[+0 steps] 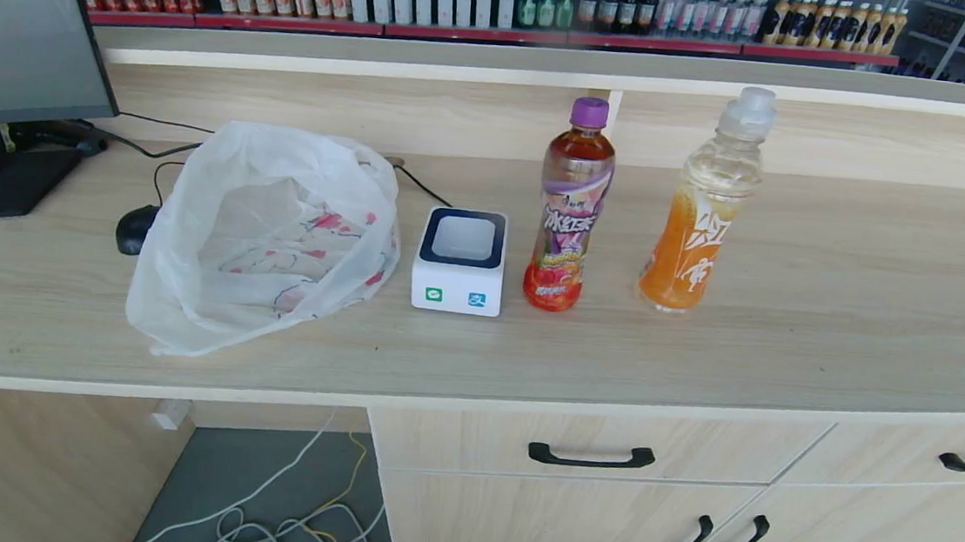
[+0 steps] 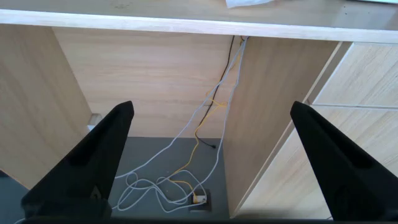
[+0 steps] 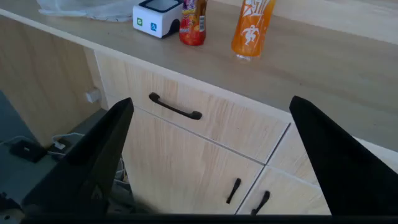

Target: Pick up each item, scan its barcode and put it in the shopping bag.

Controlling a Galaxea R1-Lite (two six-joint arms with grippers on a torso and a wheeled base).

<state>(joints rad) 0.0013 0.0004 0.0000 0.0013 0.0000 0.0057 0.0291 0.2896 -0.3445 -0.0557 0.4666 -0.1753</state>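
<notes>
Head view: two bottles stand on the counter (image 1: 836,319).
From the scanner (image 1: 460,260), I see the red bottle (image 1: 569,209) at 3 o'clock, the orange bottle (image 1: 702,212) past it, the bag (image 1: 263,234) at 9. My left gripper (image 2: 211,109) and right gripper (image 3: 211,102) are wide open.

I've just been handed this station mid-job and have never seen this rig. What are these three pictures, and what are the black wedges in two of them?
This is a two-armed robot at a shop counter. The wide picture comes from its head camera. On the counter, from its left to right, are a white shopping bag, a small white scanner, a purple-capped red bottle and an orange bottle. The other two pictures come from cameras on the wrists, and the black wedges are each arm's own fingers. The left gripper faces the cables under the counter; the right gripper faces the drawers. Both are open and hold nothing.
</notes>
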